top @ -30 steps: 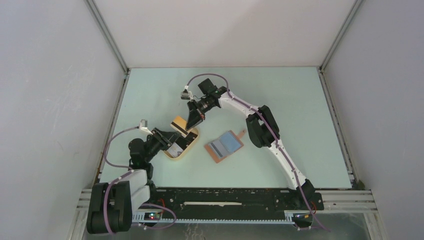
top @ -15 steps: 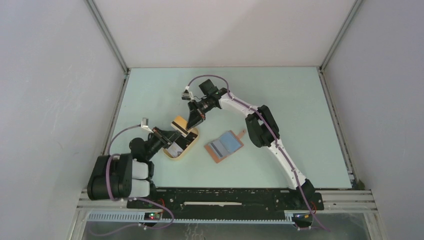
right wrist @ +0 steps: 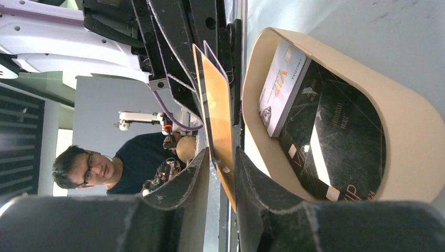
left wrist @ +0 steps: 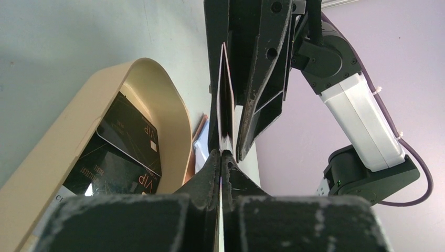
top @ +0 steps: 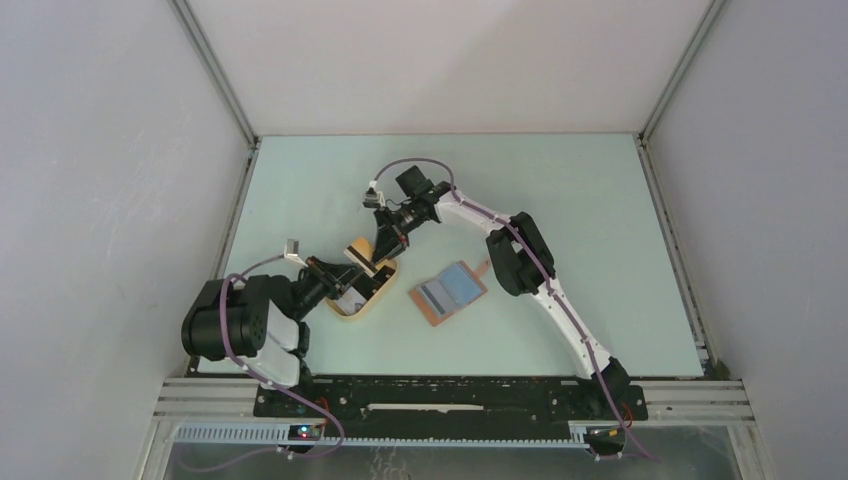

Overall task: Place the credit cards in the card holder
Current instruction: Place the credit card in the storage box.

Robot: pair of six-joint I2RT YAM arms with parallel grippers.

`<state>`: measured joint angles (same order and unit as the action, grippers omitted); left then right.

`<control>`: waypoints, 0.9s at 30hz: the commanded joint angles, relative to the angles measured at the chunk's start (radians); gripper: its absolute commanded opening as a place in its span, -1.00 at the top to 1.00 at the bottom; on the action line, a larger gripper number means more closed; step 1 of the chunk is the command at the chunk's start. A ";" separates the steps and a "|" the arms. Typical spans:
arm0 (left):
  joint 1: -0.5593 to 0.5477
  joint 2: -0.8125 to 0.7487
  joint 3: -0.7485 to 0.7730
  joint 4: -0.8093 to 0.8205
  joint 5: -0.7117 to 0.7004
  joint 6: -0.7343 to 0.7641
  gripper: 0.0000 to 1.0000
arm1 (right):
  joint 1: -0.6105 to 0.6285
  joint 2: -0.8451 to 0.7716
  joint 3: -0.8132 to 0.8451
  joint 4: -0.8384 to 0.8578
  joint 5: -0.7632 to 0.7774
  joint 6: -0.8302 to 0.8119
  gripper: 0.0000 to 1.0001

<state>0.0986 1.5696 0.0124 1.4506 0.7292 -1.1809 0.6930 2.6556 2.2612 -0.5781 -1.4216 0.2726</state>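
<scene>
An orange-yellow credit card stands on edge above the tan tray, between both grippers. My left gripper is shut on the card's near edge. My right gripper is open, its jaws standing apart on either side of the same card, with a gap on the left side. Black credit cards and a white one lie in the tray. The card holder lies open on the table to the right of the tray, grey-blue slots up.
The tan oval tray sits beneath the two grippers' meeting point. The right arm arches over the table behind the card holder. Enclosure walls rise on the left, right and far sides.
My left gripper has shut on the orange-yellow card. My right gripper, shut on it before, has opened its jaws. The left arm's elbow swung forward.
</scene>
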 commanded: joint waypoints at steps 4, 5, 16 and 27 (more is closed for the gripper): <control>0.001 0.009 -0.071 0.062 0.001 -0.026 1.00 | 0.022 0.018 0.058 -0.013 -0.001 0.007 0.29; 0.000 0.007 -0.074 0.061 0.000 -0.028 1.00 | 0.020 0.017 0.058 -0.014 0.000 0.004 0.29; 0.013 -0.061 -0.123 0.016 -0.038 -0.035 1.00 | -0.003 0.020 0.056 -0.018 0.012 0.003 0.65; 0.061 -0.290 -0.155 -0.176 -0.079 0.014 1.00 | -0.029 0.010 0.030 -0.019 -0.031 -0.017 0.74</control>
<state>0.1341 1.4052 0.0120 1.3258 0.6785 -1.2018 0.6746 2.6713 2.2826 -0.5873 -1.4532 0.2752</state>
